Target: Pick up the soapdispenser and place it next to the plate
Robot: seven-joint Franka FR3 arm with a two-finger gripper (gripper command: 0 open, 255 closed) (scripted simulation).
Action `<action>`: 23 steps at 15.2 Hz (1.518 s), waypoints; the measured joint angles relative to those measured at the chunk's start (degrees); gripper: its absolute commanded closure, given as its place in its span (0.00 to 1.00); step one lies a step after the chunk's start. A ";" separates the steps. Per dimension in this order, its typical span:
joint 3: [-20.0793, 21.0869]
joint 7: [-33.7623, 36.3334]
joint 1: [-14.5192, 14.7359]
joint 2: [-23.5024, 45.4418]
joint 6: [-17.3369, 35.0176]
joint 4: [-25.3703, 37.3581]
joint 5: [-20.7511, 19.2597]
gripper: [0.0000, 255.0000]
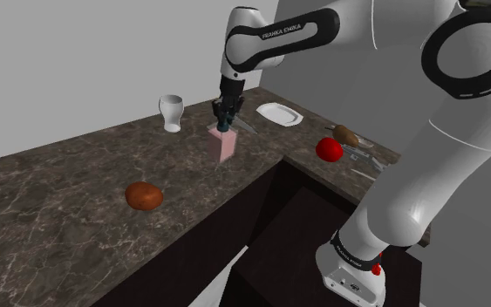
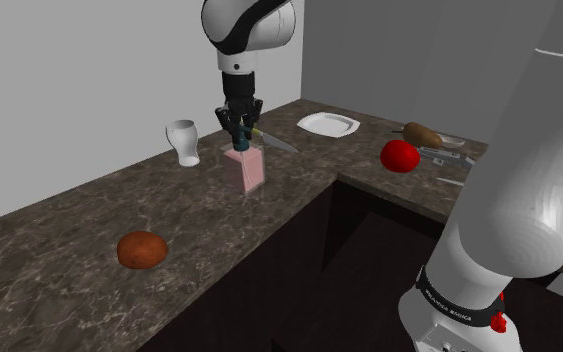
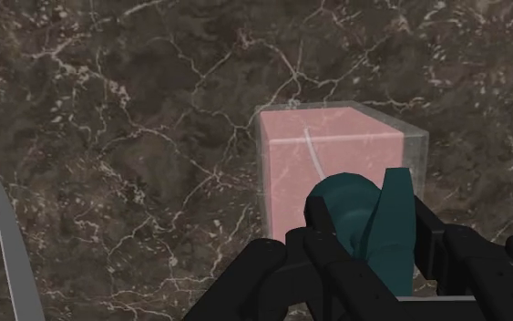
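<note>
"FRANKA EMIKA" on the arm (image 1: 283, 33)

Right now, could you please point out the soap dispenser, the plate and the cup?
soap dispenser (image 1: 227, 146): shoulder view, on its pink body.
plate (image 1: 277, 114): shoulder view, on its bare white middle.
cup (image 1: 172, 110): shoulder view, on its white bowl.

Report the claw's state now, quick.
The claw is closed, holding the soap dispenser by its teal pump.
</note>
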 measured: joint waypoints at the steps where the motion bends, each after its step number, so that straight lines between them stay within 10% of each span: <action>1: -0.01 0.02 -0.01 -0.34 -0.79 0.47 -0.02 1.00; 23: -0.07 0.62 -0.06 -2.65 -17.37 14.73 -0.30 1.00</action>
